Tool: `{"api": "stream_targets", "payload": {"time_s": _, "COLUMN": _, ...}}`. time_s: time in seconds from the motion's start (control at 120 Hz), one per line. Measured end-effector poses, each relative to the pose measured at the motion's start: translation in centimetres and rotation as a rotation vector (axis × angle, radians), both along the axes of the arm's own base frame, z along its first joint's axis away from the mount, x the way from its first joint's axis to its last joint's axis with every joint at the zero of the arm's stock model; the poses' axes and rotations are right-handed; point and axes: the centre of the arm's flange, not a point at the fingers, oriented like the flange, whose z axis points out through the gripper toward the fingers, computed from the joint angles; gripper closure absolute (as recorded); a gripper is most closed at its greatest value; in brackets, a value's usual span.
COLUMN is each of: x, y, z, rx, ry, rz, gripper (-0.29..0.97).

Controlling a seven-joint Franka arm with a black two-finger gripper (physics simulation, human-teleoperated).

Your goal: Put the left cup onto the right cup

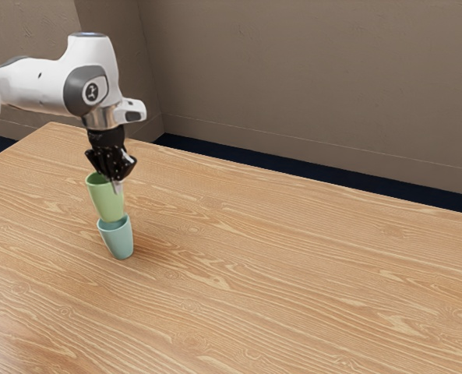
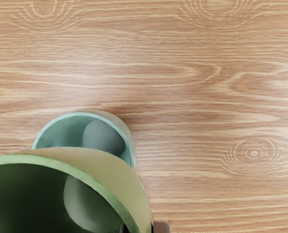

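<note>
Gripper point(image 1: 114, 179) pinched shut on the rim of the tilted green cup point(image 1: 106, 199), its base at the teal cup point(image 1: 118, 238) mouth; releasing off-centre could topple both.

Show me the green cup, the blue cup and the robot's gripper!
green cup point(image 1: 106, 199): exterior view, its side wall.
blue cup point(image 2: 59, 136): wrist view, its inner wall.
gripper point(image 1: 114, 179): exterior view, between its fingertips.
</note>
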Motion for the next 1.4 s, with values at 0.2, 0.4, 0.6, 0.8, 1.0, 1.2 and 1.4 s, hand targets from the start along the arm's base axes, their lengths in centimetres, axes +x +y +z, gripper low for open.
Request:
{"api": "stream_targets", "payload": {"time_s": 0.2, "x": -0.2, "y": 0.0, "z": -0.6, "rx": 0.003, "ry": 0.002, "rz": 0.014, "gripper": 0.79}}
{"api": "stream_targets", "payload": {"time_s": 0.4, "x": -0.1, "y": 0.4, "z": -1.4, "rx": 0.009, "ry": -0.008, "rz": 0.028, "gripper": 0.79}}
{"api": "stream_targets", "payload": {"time_s": 0.6, "x": 0.2, "y": 0.7, "z": -1.8, "rx": 0.024, "ry": -0.037, "rz": 0.034, "gripper": 0.79}}
{"api": "stream_targets", "payload": {"time_s": 0.8, "x": 0.2, "y": 0.7, "z": -3.0, "rx": 0.03, "ry": -0.04, "rz": 0.038, "gripper": 0.79}}
{"api": "stream_targets", "payload": {"time_s": 1.0, "x": 0.5, "y": 0.7, "z": -4.9, "rx": 0.038, "ry": -0.026, "rz": 0.043, "gripper": 0.79}}
{"api": "stream_targets", "payload": {"time_s": 1.2, "x": 0.5, "y": 0.7, "z": -5.4, "rx": 0.036, "ry": -0.023, "rz": 0.047, "gripper": 0.55}}
{"api": "stream_targets", "payload": {"time_s": 1.4, "x": 0.7, "y": 0.6, "z": -5.2, "rx": 0.035, "ry": -0.03, "rz": 0.049, "gripper": 0.21}}
